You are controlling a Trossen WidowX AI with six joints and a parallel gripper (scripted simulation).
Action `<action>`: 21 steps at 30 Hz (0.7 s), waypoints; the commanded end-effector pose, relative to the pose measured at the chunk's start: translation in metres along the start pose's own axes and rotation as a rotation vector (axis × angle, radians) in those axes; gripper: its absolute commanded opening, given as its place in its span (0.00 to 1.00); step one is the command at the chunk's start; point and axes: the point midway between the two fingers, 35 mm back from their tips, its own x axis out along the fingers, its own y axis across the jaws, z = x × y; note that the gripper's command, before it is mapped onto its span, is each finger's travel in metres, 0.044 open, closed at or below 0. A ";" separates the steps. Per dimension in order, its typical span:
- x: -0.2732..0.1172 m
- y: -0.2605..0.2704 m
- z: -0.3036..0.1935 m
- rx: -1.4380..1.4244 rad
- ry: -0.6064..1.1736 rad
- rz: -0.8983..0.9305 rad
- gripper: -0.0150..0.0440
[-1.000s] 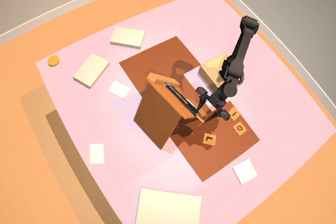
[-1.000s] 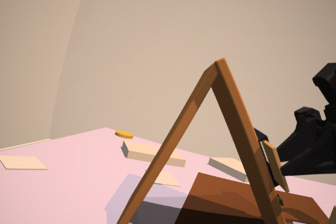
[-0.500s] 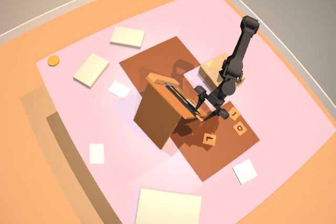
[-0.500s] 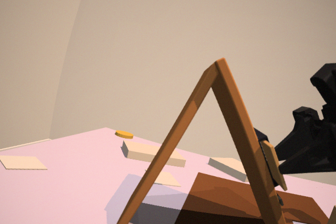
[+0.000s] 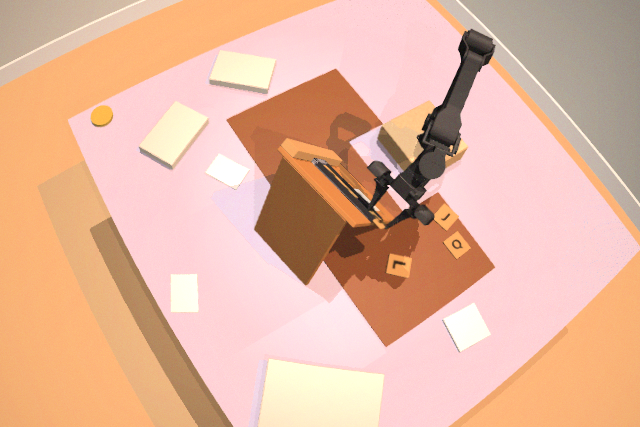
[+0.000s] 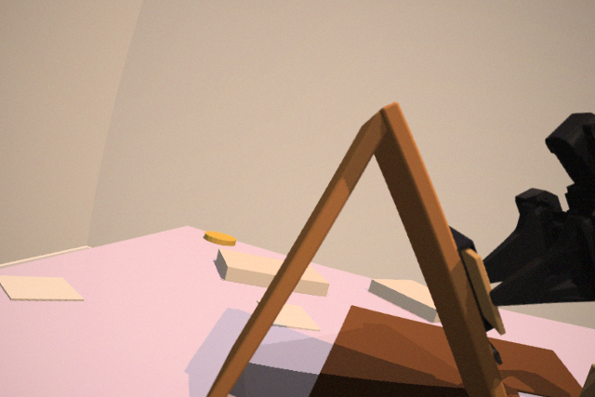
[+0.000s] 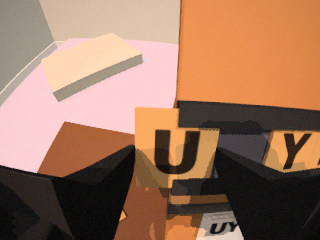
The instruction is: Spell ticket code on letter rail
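Observation:
My gripper (image 5: 378,217) (image 6: 486,283) (image 7: 175,152) is shut on the U tile (image 6: 482,286) (image 7: 150,150) at the open end of the rail (image 5: 341,187) (image 7: 240,116). In the wrist view the tile's upper right part is behind the rail's upper lip; its left part is outside. A Y tile (image 7: 300,150) sits farther right in the rail, with a gap between; another letter is cut off at the frame edge. The ticket (image 7: 207,223) below starts "UY"; a finger hides the rest. L (image 5: 405,271), J (image 5: 445,217) and Q (image 5: 456,245) tiles lie loose.
The leaning board (image 5: 299,226) (image 6: 408,181) (image 7: 250,50) stands on the brown mat (image 5: 382,308). A tan block (image 5: 405,133) is beneath the arm. Cream blocks (image 5: 242,71) (image 7: 92,65), an orange disc (image 5: 101,115) (image 6: 219,237) and pale cards lie around on the pink counter.

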 end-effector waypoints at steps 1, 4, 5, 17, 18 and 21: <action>0.000 -0.002 0.000 -0.003 -0.001 0.002 0.25; 0.000 -0.004 0.000 -0.003 -0.001 0.002 0.25; 0.000 -0.004 0.000 -0.003 -0.001 0.002 0.25; 0.000 -0.010 0.000 -0.003 -0.002 0.001 0.25; 0.000 -0.011 0.000 -0.003 -0.002 0.001 0.25; 0.000 -0.012 0.000 -0.003 -0.002 0.001 0.25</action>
